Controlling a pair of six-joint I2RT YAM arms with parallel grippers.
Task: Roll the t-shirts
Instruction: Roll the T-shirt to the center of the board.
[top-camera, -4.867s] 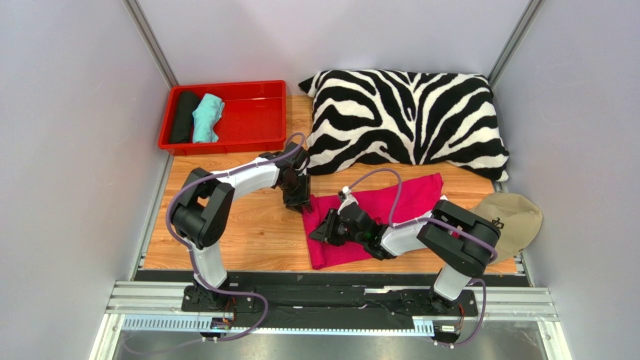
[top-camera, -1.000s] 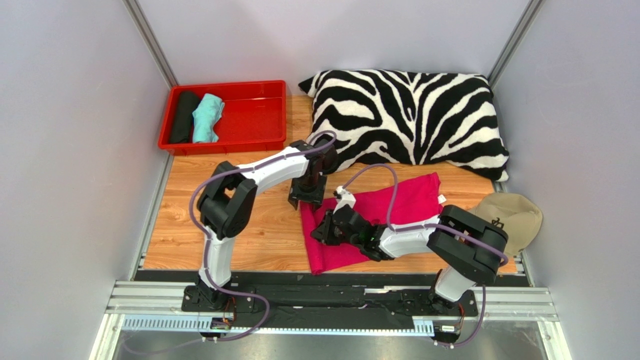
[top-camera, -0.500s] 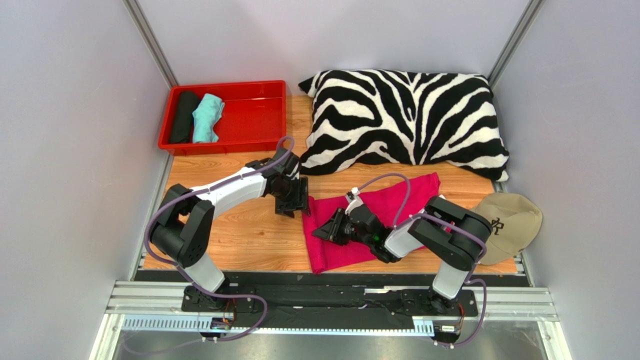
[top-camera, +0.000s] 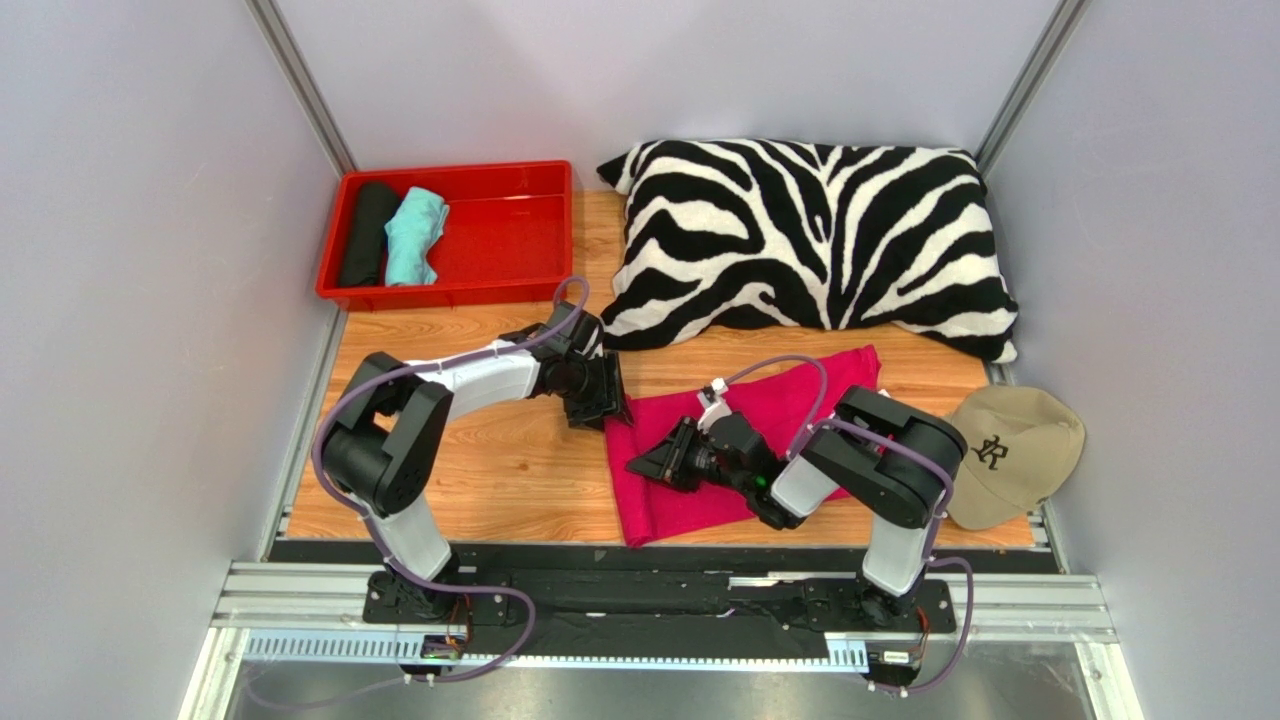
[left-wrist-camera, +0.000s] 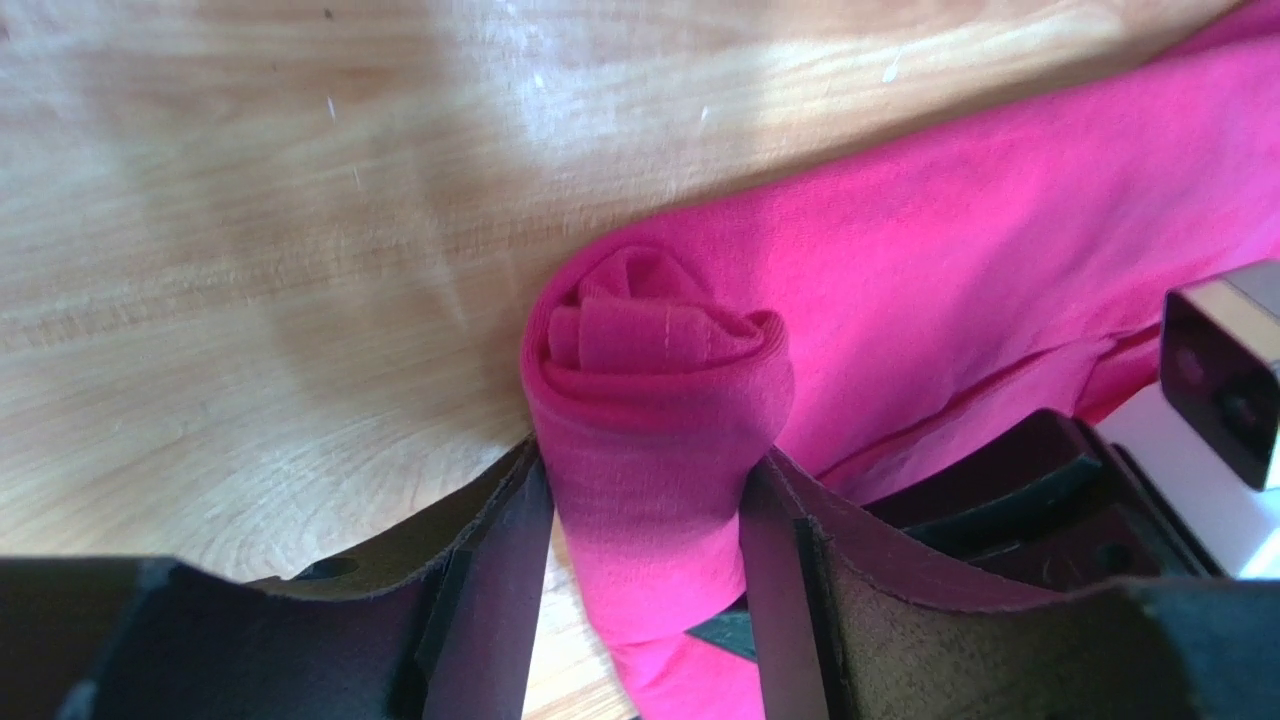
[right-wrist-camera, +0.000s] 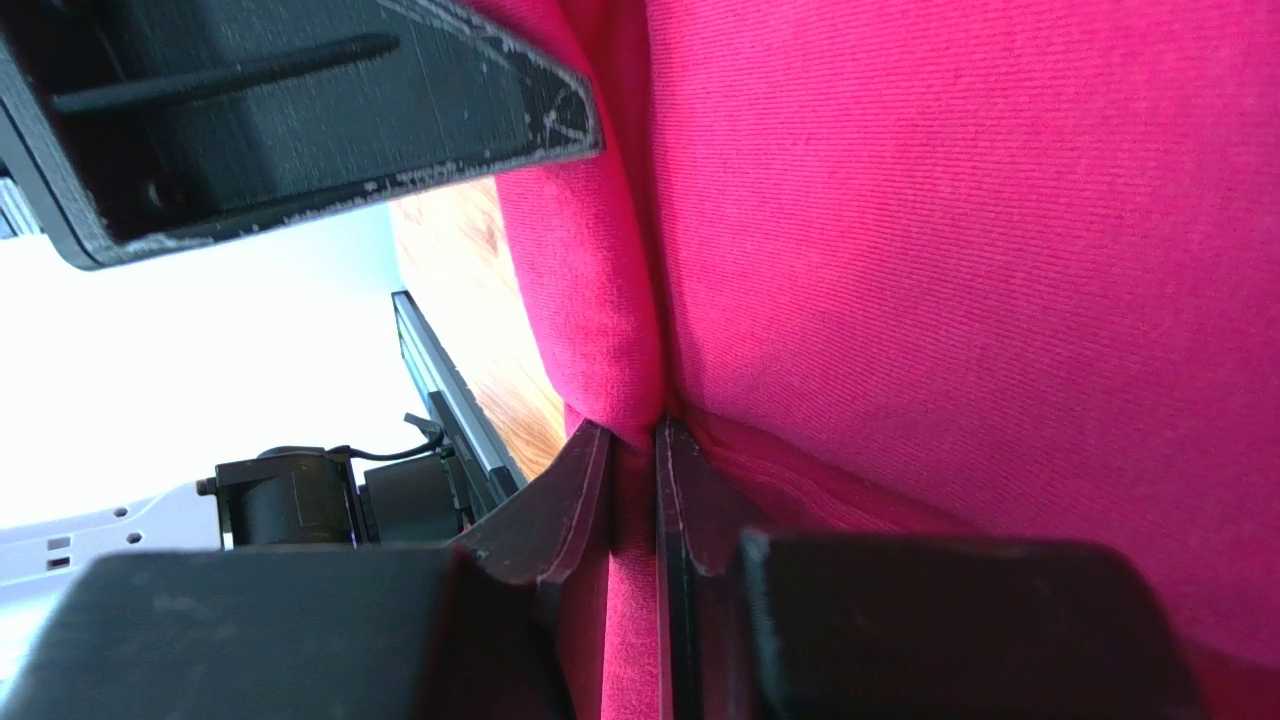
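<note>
Nearest to me, the right arm is folded low over the table (top-camera: 481, 465), elbow up, forearm reaching left, wrist laid almost flat. The right gripper (right-wrist-camera: 633, 435) is all but closed, with a thin fold of the pink t-shirt (top-camera: 824, 393) nipped between its tips. The shirt lies on the wood between the two arms, running from near left to far right, and the beige cap (top-camera: 1022, 438) sits near its right end.

The last second's change is on the left. The left arm has dropped its elbow down and out to the left, and the forearm now stretches low and rightward to the shirt's far-left corner. The left gripper (left-wrist-camera: 643, 465) stood wider a moment ago. It has drawn in, and its fingers now press both sides of the rolled end (left-wrist-camera: 654, 338), a tight spiral of cloth showing just past the tips. I judge the roll to be started and held by both claws, so further turns should not slacken the core. Most of the shirt is not yet rolled.

Farther off, the black roll (top-camera: 365, 233) and the teal roll (top-camera: 416, 236) sit side by side in the red tray (top-camera: 519, 225) at far left. The zebra pillow (top-camera: 812, 225) lies at far right, just beyond the shirt.
</note>
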